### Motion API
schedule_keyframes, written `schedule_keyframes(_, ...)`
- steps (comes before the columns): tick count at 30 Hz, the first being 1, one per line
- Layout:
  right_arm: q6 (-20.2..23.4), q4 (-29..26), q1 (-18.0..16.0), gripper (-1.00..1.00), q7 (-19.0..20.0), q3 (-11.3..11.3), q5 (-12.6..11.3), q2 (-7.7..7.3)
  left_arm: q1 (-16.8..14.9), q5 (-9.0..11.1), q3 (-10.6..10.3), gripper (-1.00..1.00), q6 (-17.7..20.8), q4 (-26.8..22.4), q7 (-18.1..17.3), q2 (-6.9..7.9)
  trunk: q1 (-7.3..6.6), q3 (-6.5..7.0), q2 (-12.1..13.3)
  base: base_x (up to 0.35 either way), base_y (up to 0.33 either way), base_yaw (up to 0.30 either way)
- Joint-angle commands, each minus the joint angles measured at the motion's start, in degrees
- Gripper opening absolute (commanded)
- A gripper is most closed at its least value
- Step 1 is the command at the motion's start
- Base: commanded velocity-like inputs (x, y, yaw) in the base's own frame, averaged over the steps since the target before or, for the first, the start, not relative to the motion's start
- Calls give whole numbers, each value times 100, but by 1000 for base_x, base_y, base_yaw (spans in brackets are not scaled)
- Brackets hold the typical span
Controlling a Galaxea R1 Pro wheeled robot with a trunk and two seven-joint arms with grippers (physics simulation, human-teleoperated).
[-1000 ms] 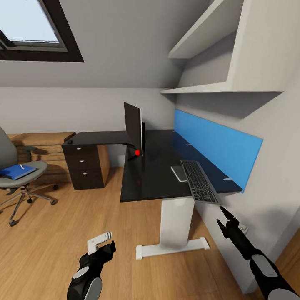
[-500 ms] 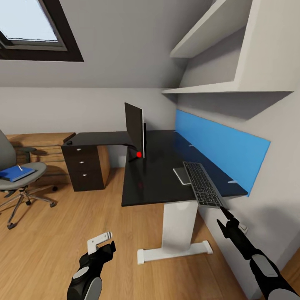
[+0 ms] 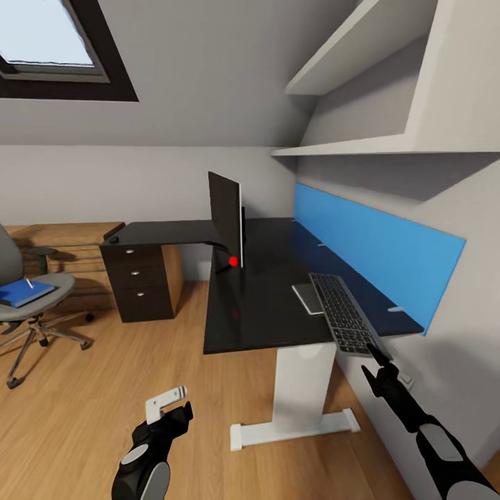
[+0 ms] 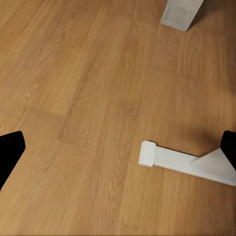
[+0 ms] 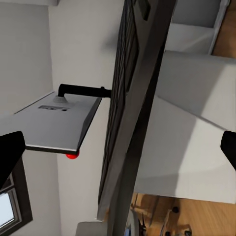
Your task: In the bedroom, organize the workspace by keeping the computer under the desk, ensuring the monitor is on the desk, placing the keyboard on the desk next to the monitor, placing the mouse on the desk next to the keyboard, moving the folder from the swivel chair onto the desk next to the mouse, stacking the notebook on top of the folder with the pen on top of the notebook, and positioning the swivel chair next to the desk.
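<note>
Resting on the black counter (image 3: 257, 292), the keyboard (image 3: 345, 314) lies at the near right corner with its near end overhanging the edge, a pale flat pad (image 3: 306, 297) touching its left side; that pad may be the notebook, though this is a judgement. The monitor (image 3: 227, 219) stands on the counter too, seen edge-on, well apart from the keyboard, so "next to the monitor" looks unsettled. Off at the left, the folder (image 3: 23, 292) lies on the swivel chair (image 3: 28, 305) with a thin white pen (image 3: 29, 283) on top; the chair sits well away from the counter. Moving the folder, stacking, and bringing the chair over all seem left to do. A small dark lump (image 3: 113, 239) on the far corner above the drawers could be the mouse; too small to tell.

The right hand (image 3: 375, 355) reaches up just below the keyboard's overhanging end, fingers spread apart in a V in the head view, and its wrist view shows tips spread wide. The left hand (image 3: 169, 406) hangs low over the wood floor (image 4: 88, 98), fingers spread, holding nothing.
</note>
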Motion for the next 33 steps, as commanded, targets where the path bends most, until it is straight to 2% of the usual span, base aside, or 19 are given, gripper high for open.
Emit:
schedule_keyframes(1, 43, 3, -5, 100, 6, -12, -33, 1, -4, 52, -7, 100, 11, -7, 51, 1, 0, -6, -3, 76, 17, 0)
schedule_keyframes(14, 33, 3, -5, 100, 6, -12, -27, 1, -4, 52, -7, 100, 14, -7, 51, 3, 0, -6, -3, 118, 3, 0)
schedule_keyframes(28, 33, 3, -5, 100, 6, -12, -26, -1, -4, 58, -7, 100, 21, -7, 51, 6, 0, -6, -3, 15, 0, 0)
schedule_keyframes(29, 33, 3, -5, -100, 6, -12, -25, -5, -4, 59, -7, 100, 21, -5, 51, 4, 0, -6, -3, 0, 0, 0)
schedule_keyframes(33, 33, 3, -5, -100, 6, -12, -26, -22, -4, 58, -7, 100, 22, 1, 51, 4, 0, -6, -3, 0, 0, 0)
